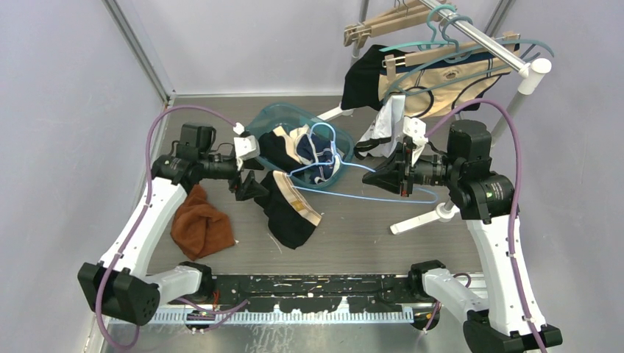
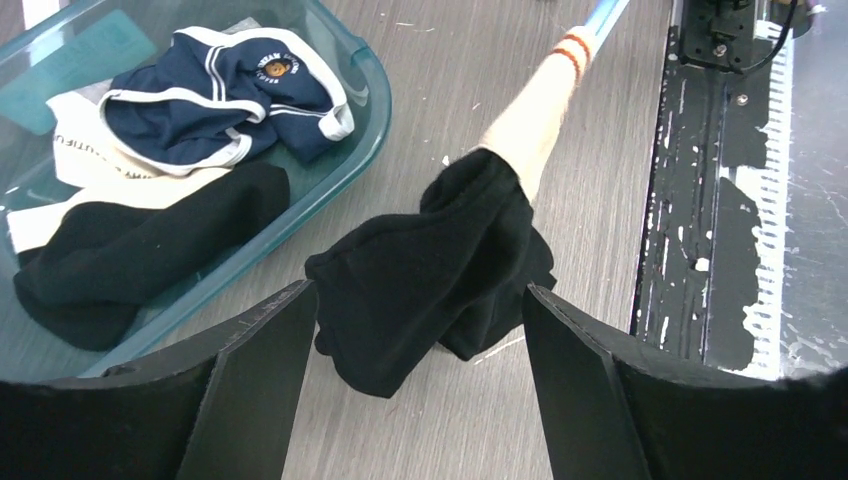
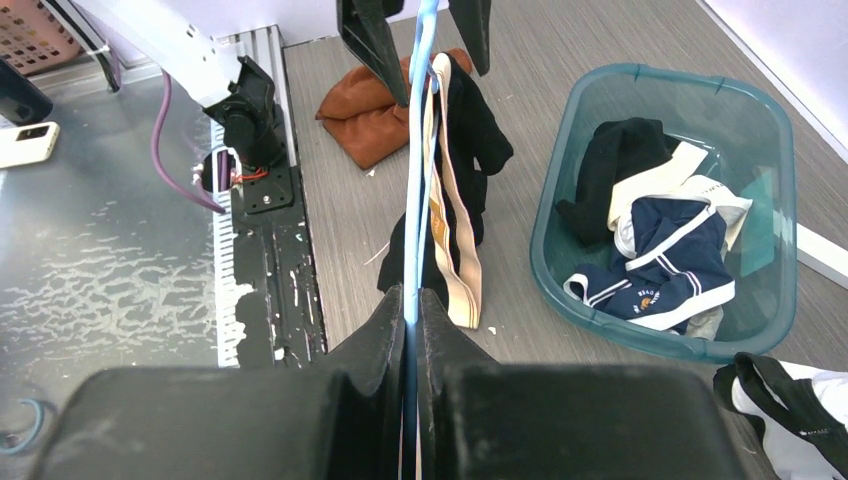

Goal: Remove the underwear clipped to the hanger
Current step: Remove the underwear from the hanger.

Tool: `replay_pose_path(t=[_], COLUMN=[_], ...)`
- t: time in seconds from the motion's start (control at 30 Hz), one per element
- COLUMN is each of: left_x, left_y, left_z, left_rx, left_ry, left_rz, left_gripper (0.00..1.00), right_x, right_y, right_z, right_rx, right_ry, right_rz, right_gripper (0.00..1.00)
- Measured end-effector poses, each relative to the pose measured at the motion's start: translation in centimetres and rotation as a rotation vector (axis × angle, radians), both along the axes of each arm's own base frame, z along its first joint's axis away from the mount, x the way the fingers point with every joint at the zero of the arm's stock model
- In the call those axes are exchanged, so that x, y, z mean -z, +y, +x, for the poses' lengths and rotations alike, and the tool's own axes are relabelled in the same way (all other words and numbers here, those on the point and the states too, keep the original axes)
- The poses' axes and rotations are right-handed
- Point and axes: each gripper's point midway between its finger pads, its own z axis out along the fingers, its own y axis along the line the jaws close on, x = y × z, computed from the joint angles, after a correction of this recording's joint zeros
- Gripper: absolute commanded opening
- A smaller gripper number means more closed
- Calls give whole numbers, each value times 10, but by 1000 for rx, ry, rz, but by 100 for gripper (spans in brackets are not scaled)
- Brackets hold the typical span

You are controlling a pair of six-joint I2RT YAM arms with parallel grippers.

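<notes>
From where I stand, the right end effector (image 1: 374, 176) is clamped shut on the thin wire of the blue hanger (image 3: 417, 150), holding it roughly level over the middle of the worktop (image 1: 353, 235), with the far end of the hanger reaching toward the left arm. The black underwear (image 1: 283, 213) hangs from that far end and drapes down in the air above the worktop a little left of centre, just on the near side of the teal bin (image 1: 266, 118). Its beige waistband (image 2: 535, 100) with a striped trim runs up along the hanger wire. I cannot make out the clip itself. The left end effector (image 1: 246, 187) is spread wide open, one finger on each side of the bunched black fabric. In its wrist view the cloth sits between the fingers, and I cannot tell whether either finger touches it. The bin sits toward the far edge, near the middle, and holds a navy pair (image 2: 230, 90) with white trim along with black and cream garments. A crumpled brown cloth (image 1: 200, 224) lies toward the left edge, just beside the left arm. At the far right corner a rail (image 1: 486, 40) carries more hangers with garments.
</notes>
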Motion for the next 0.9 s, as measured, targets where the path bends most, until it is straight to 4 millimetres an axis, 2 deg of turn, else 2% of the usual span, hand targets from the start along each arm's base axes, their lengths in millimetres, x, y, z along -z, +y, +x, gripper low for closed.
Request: replay_pose_path(t=[0.17,0.4,0.5,0.57,0.6,0.7,0.9], left_x=[7,27,37,39,39,38,41], left_y=[-7,-7,-6,-6,-7,-7,-4], left_z=[4,0,-3,-3,-3,-2,1], left_rx=[39,69,78,83,86,95,91], left_ry=[34,51,65,66,63,44,23], left_rz=[-24,-11,-4,-3,-4,-5,18], left_gripper=[60,52,45,37,30,1,0], right_x=[-1,-3,-3,-3,-4,-4,-5], right_y=[-1,-1,-2,-2,-2,-3,-5], right_z=[0,1,2,2,2,3,6], right_rx=[1,6,8,7,7,11,30], right_ry=[5,7,8,7,6,2,1], right_rz=[8,12,15,17,17,19,18], right_gripper=[1,1,1,1,1,1,1])
